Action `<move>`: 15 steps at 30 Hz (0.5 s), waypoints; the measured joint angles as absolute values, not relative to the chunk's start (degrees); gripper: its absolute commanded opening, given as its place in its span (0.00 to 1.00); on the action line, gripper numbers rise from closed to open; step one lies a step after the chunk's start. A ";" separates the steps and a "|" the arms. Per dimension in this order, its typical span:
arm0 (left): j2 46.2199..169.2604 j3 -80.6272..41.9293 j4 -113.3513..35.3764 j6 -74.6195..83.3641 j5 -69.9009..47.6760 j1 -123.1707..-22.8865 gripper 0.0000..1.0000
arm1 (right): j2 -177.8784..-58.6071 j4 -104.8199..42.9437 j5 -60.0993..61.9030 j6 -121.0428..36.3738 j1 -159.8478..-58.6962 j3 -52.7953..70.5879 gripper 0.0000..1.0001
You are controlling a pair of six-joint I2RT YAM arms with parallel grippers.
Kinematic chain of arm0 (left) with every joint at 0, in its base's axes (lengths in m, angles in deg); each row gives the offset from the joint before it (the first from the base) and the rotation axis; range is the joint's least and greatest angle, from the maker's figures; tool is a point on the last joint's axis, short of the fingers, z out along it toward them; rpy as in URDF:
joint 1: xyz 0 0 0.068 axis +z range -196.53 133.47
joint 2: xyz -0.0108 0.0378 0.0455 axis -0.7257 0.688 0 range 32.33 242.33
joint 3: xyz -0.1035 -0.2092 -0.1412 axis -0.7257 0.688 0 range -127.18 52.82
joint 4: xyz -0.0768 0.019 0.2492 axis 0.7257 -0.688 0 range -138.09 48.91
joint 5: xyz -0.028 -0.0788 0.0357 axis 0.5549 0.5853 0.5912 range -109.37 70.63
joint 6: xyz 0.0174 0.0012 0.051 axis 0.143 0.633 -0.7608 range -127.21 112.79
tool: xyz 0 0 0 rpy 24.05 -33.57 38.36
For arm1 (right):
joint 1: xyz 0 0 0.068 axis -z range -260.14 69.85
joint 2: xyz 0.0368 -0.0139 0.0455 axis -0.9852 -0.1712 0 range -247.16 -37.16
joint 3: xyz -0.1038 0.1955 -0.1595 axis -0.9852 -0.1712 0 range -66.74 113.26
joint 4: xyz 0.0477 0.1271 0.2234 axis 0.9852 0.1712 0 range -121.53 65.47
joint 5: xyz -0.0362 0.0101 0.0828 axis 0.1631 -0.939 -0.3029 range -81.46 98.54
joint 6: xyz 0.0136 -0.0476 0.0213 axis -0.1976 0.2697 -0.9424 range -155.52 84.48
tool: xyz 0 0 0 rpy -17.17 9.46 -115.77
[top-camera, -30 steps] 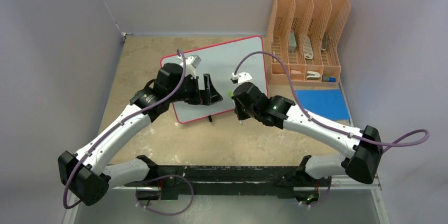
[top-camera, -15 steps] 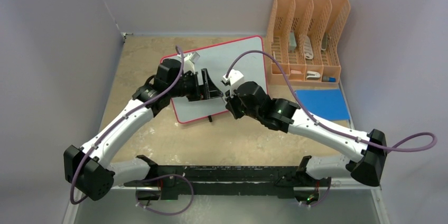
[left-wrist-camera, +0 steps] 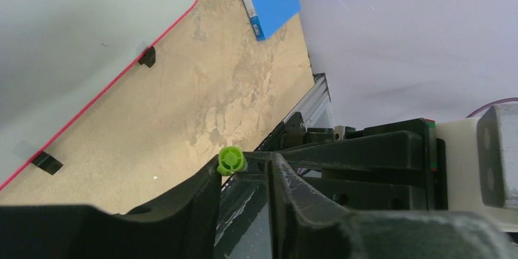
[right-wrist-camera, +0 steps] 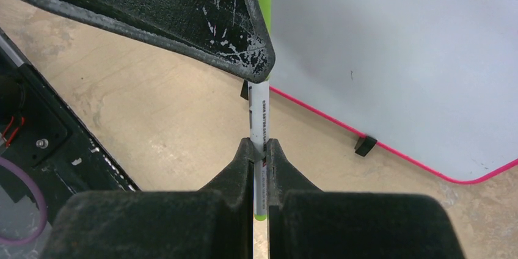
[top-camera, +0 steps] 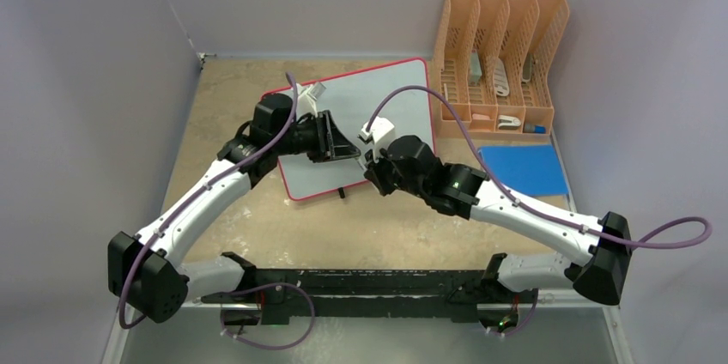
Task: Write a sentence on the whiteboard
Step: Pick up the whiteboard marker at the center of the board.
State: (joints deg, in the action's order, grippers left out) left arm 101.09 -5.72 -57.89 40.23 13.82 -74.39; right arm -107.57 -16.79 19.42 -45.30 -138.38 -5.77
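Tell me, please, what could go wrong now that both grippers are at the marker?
1. The cap sits right at the left gripper's fingertips, so it may slip out during a pull.
2. The right gripper pinches the thin marker near its tail; a pull could slide or tilt it.
3. The whiteboard is blank; a dropped marker would stall the writing.

Pale grey walls (top-camera: 94, 81) close the left, top and right of the frame — a mottled tan tabletop (top-camera: 223, 98) fills the middle, evenly lit.
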 measured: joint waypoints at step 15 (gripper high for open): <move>101.96 -3.89 -54.68 41.78 17.27 -73.80 0.00 | -107.12 -18.91 18.80 -44.30 -138.32 -7.32 0.00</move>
